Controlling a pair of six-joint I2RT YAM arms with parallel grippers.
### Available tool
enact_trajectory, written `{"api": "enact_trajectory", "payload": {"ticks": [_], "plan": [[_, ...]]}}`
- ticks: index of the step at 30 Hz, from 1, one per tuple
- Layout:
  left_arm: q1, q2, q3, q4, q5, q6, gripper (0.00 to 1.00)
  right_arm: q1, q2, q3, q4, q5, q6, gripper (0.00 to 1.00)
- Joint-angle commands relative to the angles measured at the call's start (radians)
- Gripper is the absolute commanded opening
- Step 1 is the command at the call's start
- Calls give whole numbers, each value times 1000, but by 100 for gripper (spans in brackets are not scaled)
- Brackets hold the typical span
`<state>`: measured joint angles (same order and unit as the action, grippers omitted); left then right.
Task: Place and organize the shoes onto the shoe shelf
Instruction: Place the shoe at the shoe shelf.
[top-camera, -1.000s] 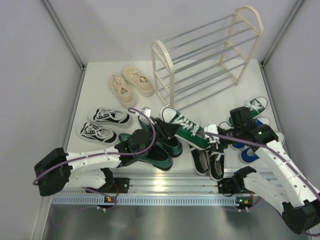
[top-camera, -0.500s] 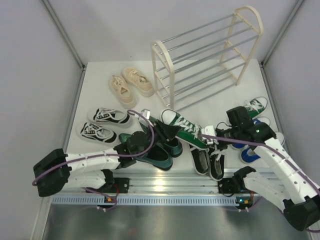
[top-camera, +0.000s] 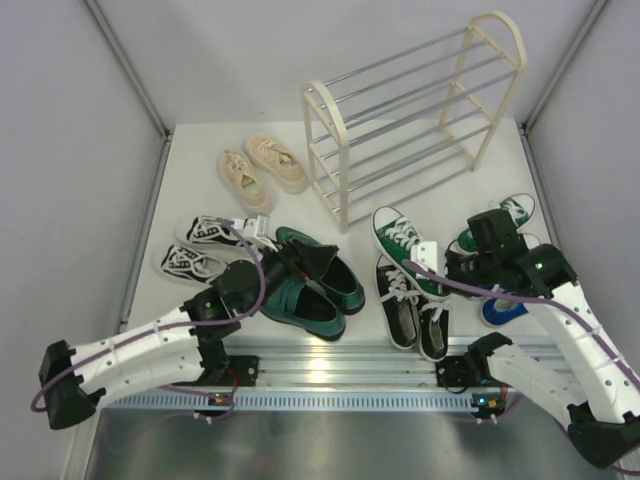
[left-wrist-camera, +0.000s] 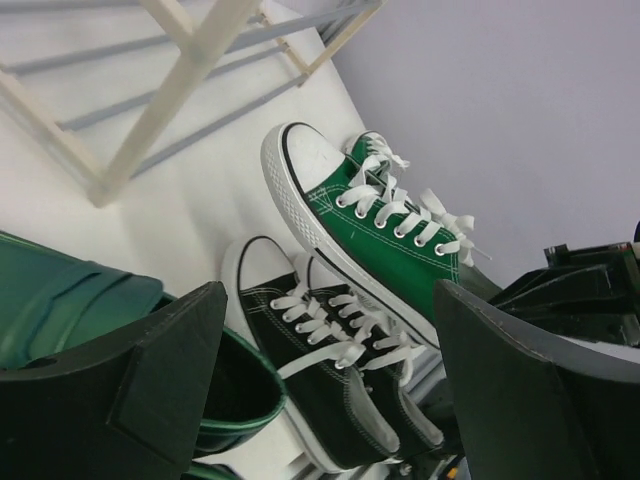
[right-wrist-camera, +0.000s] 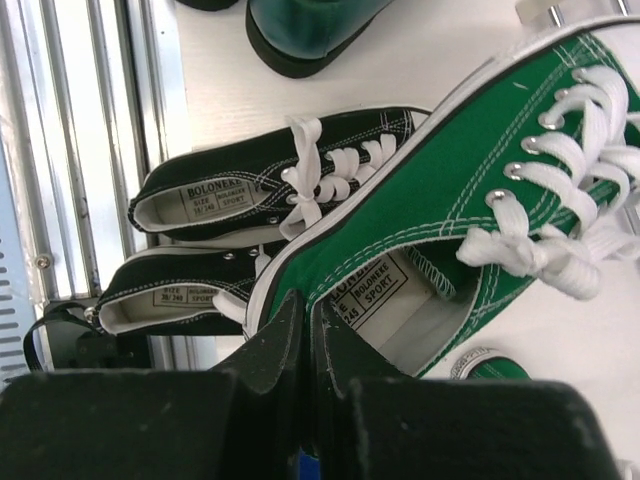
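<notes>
Top view: shoe shelf (top-camera: 343, 203) stands at the table's far right, its near left leg close to the left gripper's fingertips; green sneaker (top-camera: 405, 248) points its toe toward it, heel at the right gripper (top-camera: 438, 268); left gripper (top-camera: 318, 258) above the dark green loafers (top-camera: 315, 300). Left wrist: fingers spread wide, nothing between them. Right wrist: jaws pinched tight on the green sneaker's heel collar; black sneakers (right-wrist-camera: 260, 180) alongside.

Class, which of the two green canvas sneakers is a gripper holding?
The green white-laced sneaker beside the black pair, heel pinched by the right gripper; its mate lies free.
</notes>
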<state>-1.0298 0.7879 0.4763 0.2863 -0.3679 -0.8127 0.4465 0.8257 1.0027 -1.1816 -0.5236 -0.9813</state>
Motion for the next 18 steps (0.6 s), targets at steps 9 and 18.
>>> {"api": "enact_trajectory", "payload": {"ticks": [9, 18], "plan": [[2, -315, 134, -524, -163, 398, 89, -6, 119, 63, 189, 76, -69, 0], [2, -441, 133, -673, -193, 489, 91, -6, 308, 112, 431, 134, -43, 0]]}}
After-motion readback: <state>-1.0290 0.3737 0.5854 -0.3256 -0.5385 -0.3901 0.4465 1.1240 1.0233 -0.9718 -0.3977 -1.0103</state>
